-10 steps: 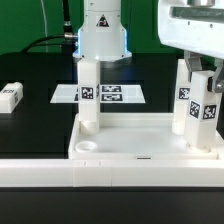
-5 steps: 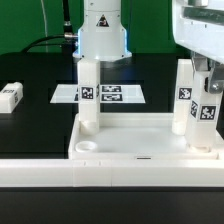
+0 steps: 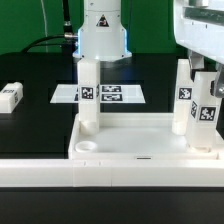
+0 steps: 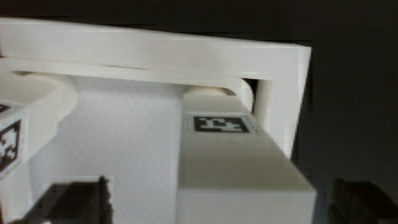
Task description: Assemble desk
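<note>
The white desk panel [image 3: 130,150] lies on the table with its raised rim up. Three white tag-marked legs stand upright in its corner sockets: one at the far left [image 3: 88,95], one at the far right [image 3: 186,98] and one at the near right [image 3: 208,118]. A fourth leg [image 3: 10,97] lies loose on the black table at the exterior view's left. My gripper [image 3: 206,76] hangs over the top of the near right leg. In the wrist view that leg [image 4: 240,170] stands between my dark fingers [image 4: 80,200] with a gap on each side. The gripper is open.
The marker board [image 3: 112,94] lies flat behind the panel. The white robot base [image 3: 103,35] stands behind it. A long white border rail [image 3: 110,178] runs along the front, right against the panel. The near left socket [image 3: 87,145] has no leg in it.
The gripper body has turned in place since a second ago and has stayed there for the last half second. The near right leg has turned in its socket; the panel and other legs have not moved.
</note>
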`<state>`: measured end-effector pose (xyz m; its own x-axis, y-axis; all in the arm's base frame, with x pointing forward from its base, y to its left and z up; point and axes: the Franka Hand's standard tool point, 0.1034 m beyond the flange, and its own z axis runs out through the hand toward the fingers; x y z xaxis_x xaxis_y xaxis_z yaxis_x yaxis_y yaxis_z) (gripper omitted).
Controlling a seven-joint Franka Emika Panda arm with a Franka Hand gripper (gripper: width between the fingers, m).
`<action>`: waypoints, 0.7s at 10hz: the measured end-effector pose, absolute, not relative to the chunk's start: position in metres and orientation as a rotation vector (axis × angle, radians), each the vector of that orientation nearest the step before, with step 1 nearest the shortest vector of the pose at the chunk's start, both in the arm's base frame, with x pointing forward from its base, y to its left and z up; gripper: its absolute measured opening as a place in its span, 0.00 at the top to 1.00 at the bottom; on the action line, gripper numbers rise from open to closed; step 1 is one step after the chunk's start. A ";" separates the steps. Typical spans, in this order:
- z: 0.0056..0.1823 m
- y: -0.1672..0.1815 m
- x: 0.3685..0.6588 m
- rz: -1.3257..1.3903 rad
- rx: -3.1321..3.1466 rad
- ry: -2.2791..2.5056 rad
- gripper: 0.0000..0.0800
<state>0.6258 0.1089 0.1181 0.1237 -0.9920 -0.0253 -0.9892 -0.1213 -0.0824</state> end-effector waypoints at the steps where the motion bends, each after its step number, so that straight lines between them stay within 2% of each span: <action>1: 0.118 0.109 0.626 -0.062 -2.400 1.906 0.20; 7: 0.118 0.108 0.626 -0.085 -2.754 1.370 0.19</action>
